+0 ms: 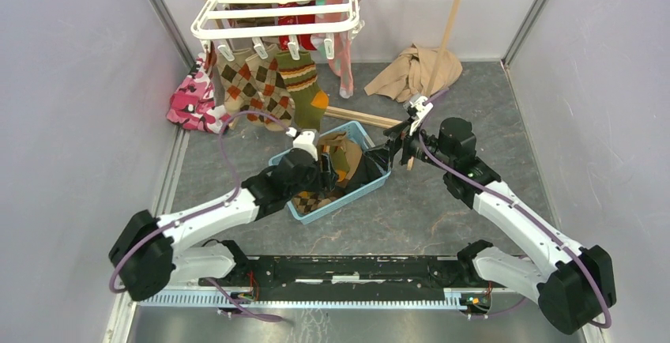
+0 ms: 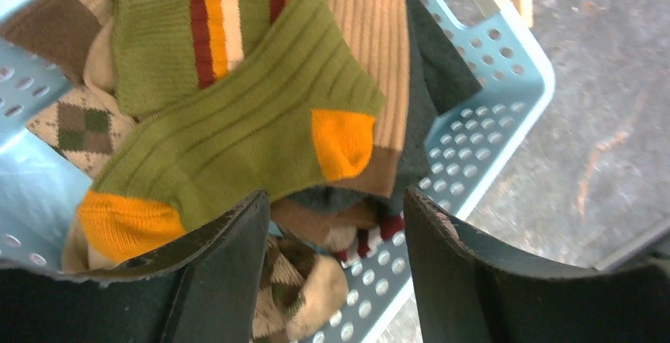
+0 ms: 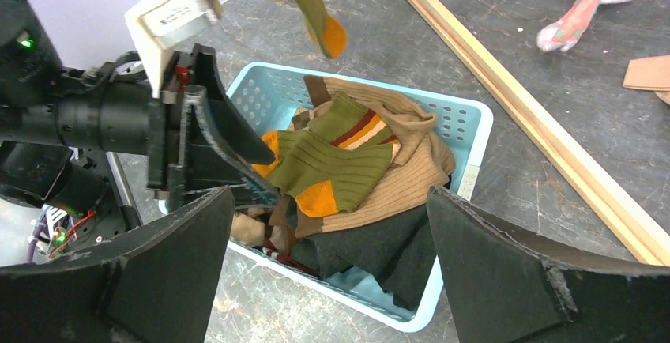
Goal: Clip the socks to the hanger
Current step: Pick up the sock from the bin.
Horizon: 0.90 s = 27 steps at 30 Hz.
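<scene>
The white hanger point(image 1: 276, 3) hangs at the back with argyle socks point(image 1: 253, 82) and an olive green sock point(image 1: 304, 82) clipped to its front, and red and pink ones behind. A light blue basket point(image 1: 332, 210) holds more socks. An olive sock with orange heel point(image 2: 237, 122) lies on top, also in the right wrist view point(image 3: 340, 161), over tan ribbed, argyle and dark grey fabric. My left gripper point(image 2: 336, 216) is open and empty, low over the basket's near-left side point(image 1: 325, 175). My right gripper point(image 3: 328, 201) is open and empty at the basket's right end point(image 1: 393, 152).
A pink camouflage garment point(image 1: 190, 98) lies at the back left and a beige cloth point(image 1: 411, 70) at the back right. A wooden bar point(image 1: 359, 115) lies on the floor behind the basket. Upright wooden poles point(image 1: 452, 19) stand at the back. Walls close both sides.
</scene>
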Each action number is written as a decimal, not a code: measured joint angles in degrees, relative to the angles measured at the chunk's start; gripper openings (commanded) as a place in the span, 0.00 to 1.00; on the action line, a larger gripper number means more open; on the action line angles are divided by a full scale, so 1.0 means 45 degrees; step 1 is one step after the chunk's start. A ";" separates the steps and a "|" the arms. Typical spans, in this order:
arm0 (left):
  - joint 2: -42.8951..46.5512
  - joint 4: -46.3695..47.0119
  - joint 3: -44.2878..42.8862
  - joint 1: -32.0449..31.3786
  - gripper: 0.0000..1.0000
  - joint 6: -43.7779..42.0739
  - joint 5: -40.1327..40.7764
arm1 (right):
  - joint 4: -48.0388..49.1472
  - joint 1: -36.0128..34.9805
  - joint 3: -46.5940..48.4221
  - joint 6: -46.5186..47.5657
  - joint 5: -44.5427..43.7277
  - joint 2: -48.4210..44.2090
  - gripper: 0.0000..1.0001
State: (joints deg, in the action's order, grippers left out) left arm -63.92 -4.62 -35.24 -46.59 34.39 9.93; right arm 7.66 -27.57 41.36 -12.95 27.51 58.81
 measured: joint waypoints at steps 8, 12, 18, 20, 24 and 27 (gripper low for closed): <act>-0.3041 -0.0005 -0.1545 -0.0495 0.46 0.0010 0.2137 | 0.0015 0.0000 0.0000 0.0000 0.0194 0.0325 0.98; -0.3871 0.0005 -0.1991 -0.0520 0.45 0.0005 0.2239 | 0.0092 0.0000 0.0000 0.0000 0.0219 0.0442 0.98; -0.4289 0.0102 -0.2079 -0.0525 0.52 -0.0015 0.1977 | 0.0097 0.0000 0.0000 0.0000 0.0214 0.0452 0.98; -0.4473 0.0102 -0.2108 -0.0525 0.46 -0.0015 0.1885 | 0.0102 0.0000 0.0000 0.0000 0.0214 0.0457 0.98; -0.4886 0.0092 -0.2259 -0.0525 0.22 -0.0044 0.1783 | 0.0102 0.0000 0.0000 0.0000 0.0223 0.0486 0.98; -0.4964 -0.0010 -0.2433 -0.0525 0.16 -0.0092 0.1778 | 0.0102 0.0000 0.0000 0.0010 0.0228 0.0486 0.98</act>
State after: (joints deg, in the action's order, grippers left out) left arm -86.26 -4.67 -46.19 -48.95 33.98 17.93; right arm 8.12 -27.57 41.36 -12.91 28.53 60.99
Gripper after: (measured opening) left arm 0.207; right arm 0.979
